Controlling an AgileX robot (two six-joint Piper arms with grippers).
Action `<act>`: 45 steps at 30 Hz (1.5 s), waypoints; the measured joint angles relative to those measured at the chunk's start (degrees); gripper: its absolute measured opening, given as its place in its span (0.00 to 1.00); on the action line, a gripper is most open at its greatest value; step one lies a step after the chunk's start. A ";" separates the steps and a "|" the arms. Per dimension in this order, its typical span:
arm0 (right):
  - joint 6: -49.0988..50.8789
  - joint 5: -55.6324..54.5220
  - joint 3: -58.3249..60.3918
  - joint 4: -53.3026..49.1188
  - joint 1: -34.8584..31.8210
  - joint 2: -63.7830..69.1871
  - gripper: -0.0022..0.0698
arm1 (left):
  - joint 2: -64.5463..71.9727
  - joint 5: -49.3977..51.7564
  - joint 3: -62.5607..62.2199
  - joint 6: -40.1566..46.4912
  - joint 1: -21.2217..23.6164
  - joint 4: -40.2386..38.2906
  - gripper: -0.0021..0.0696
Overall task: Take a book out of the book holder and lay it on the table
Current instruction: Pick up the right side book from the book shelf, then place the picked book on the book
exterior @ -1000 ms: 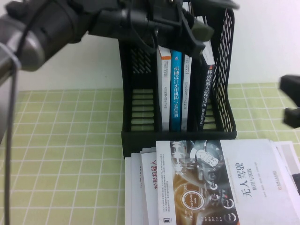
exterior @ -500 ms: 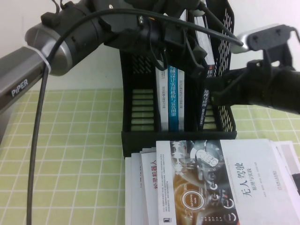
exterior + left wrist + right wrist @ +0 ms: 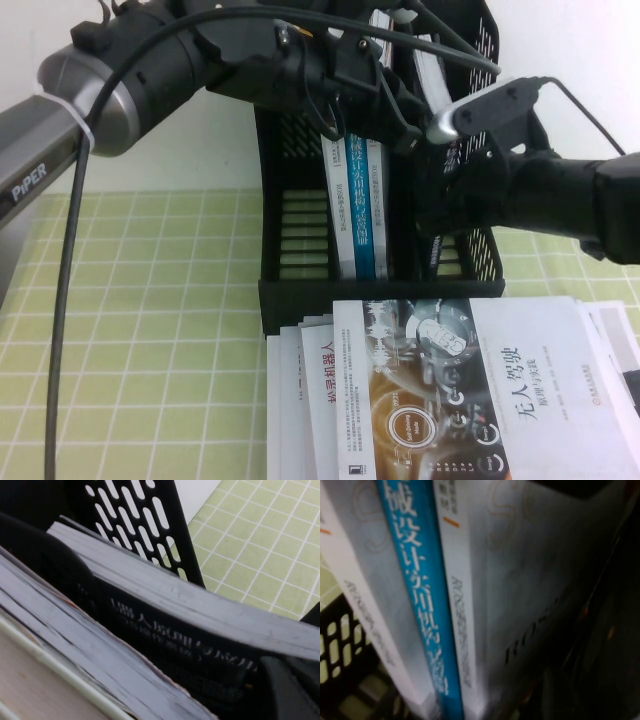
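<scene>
The book holder (image 3: 300, 290) stands upright at the back of the table (image 3: 150, 300). My left gripper (image 3: 395, 95) reaches in from above and is wedged in beside the top of the book (image 3: 428, 65), which still stands in the right compartment. In the left wrist view the book's black spine with white title (image 3: 165, 635) runs beside one finger (image 3: 287, 690). My right gripper (image 3: 440, 215) is pressed up against the holder's front, covering the book's middle. A blue-spined book (image 3: 362, 215) leans beside it and also shows in the right wrist view (image 3: 417, 590).
A stack of flat books, topped by a white cover with a round dial picture (image 3: 450, 390), lies right in front of the holder. White books (image 3: 485, 580) flank the blue one. The holder's perforated side wall (image 3: 135, 510) is close to the left gripper. Green cloth lies to the left.
My right arm has come in from the right edge to the holder's front. The left gripper has pushed the tops of the blue and white books to the left, and they now lean.
</scene>
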 joint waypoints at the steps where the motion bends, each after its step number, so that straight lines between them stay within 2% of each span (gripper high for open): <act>1: -1.06 -0.25 -0.55 0.16 0.00 0.48 0.41 | 0.00 0.00 0.00 0.00 0.00 0.00 0.02; 4: -3.80 -1.30 -1.99 0.38 0.00 1.35 0.26 | 0.00 0.00 0.00 0.00 0.00 0.00 0.02; 6: -4.51 -1.81 -2.84 0.50 0.00 1.48 0.21 | 0.00 0.00 0.00 0.00 0.00 0.00 0.02; 14: -5.11 -3.40 -3.52 5.48 0.00 -1.66 0.21 | -0.36 0.32 -0.04 0.00 0.00 0.60 0.02; 19: -5.54 -4.20 -3.95 10.38 0.00 -8.96 0.21 | -2.62 1.55 0.22 -0.19 0.36 2.63 0.02; 26: -5.76 -1.48 -6.30 11.39 0.00 -21.44 0.21 | -11.47 3.97 0.54 -3.54 0.91 4.89 0.02; 30: -5.02 6.31 -6.43 10.46 0.00 -28.85 0.21 | -17.82 9.12 0.54 -7.83 1.05 8.60 0.02; 35: 4.37 18.98 -6.43 -1.16 0.00 -35.28 0.21 | -26.23 15.57 0.54 -12.81 1.05 14.16 0.02; 39: 13.08 29.73 -6.43 -11.55 0.00 -39.05 0.21 | -34.32 19.38 0.54 -20.03 1.05 21.98 0.02; 42: 15.72 37.78 -6.55 -16.22 0.00 -40.18 0.21 | -39.51 22.72 0.67 -26.11 1.05 27.67 0.02; 45: 16.82 46.22 -6.68 -19.81 0.00 -40.19 0.21 | -44.87 25.11 3.79 -28.95 1.05 29.62 0.02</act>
